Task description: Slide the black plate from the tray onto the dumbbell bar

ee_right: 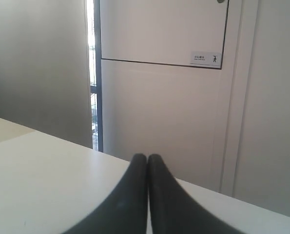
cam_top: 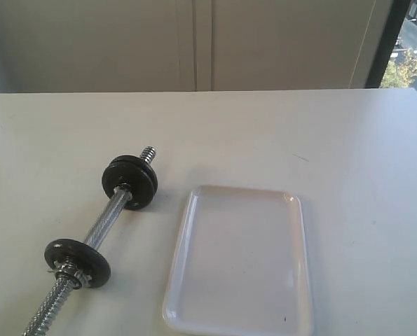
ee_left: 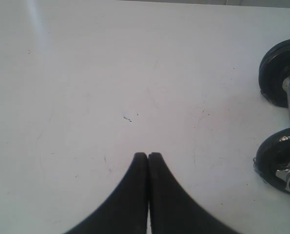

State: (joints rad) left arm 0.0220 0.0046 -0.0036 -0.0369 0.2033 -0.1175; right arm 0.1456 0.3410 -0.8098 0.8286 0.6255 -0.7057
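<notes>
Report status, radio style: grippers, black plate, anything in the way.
Left gripper shut, empty. Right gripper shut, empty. Tray holds no plate; black plates already on dumbbell bar. Nothing seen blocking.

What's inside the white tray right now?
Nothing shows inside the tray; its floor is bare. The black discs sit on the bar beside it. Nothing covers the floor, so nothing is hidden.

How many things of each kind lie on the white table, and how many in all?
Black round flat weight discs, all on the bar: 3 (apparently two pressed together at the far end, one at the near end)
Chrome threaded steel dumbbell bar: 1
Chrome star nut: 1
White rectangular plastic tray, nothing in it: 1
Total: 6
</notes>
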